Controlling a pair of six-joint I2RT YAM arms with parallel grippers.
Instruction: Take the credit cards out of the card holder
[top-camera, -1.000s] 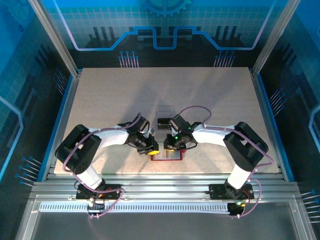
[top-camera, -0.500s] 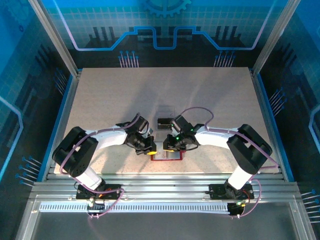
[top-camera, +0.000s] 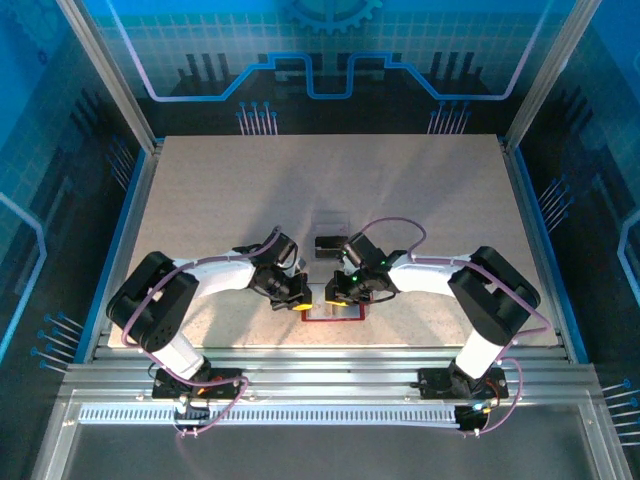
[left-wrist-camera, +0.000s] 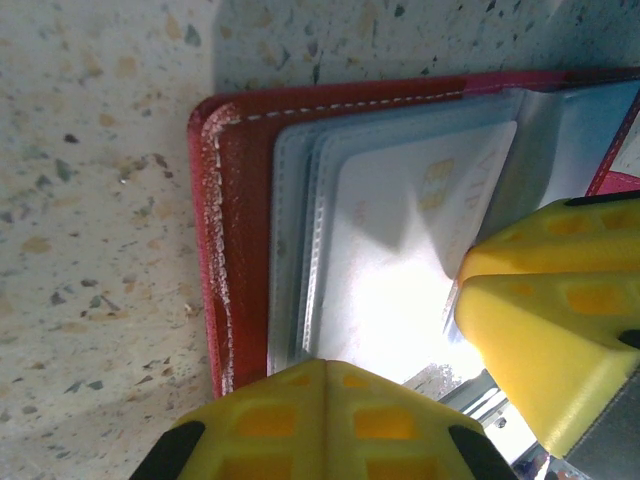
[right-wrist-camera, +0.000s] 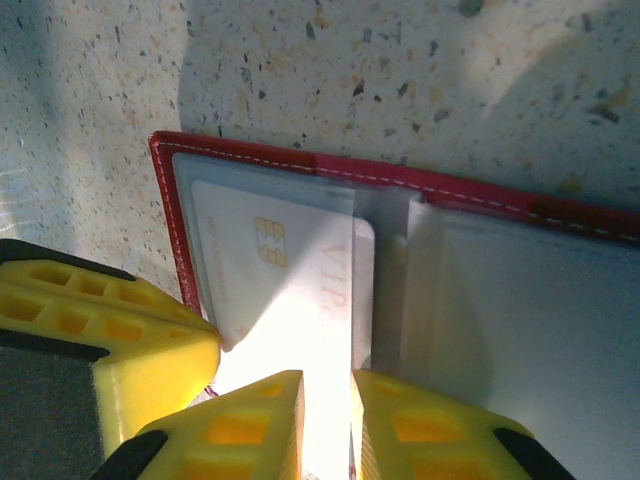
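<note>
Speckled tabletop (top-camera: 400, 200), lower centre of the overhead view: red card holder (top-camera: 335, 320) is laid open, a pale credit card (right-wrist-camera: 270, 260) lodged in its pocket. Left fingers (left-wrist-camera: 260, 420) are pressed together; the right fingers' (right-wrist-camera: 400, 430) grip cannot be told.

Speckled counter (right-wrist-camera: 400, 70) carries the red card holder (right-wrist-camera: 470, 192), lying open, white stitching along its border. The left pocket holds a pale card (right-wrist-camera: 290, 270) with a gold chip (right-wrist-camera: 270, 242) and faint "VIP" lettering. A grey divider (right-wrist-camera: 385, 280) stands at the fold. The right gripper (right-wrist-camera: 327, 390) enters from the bottom edge, its yellow fingers (right-wrist-camera: 250, 425) close together over the card's lower right part; a grip cannot be confirmed. The left gripper's yellow fingertip (right-wrist-camera: 110, 340) sits at the holder's lower left edge.
</note>
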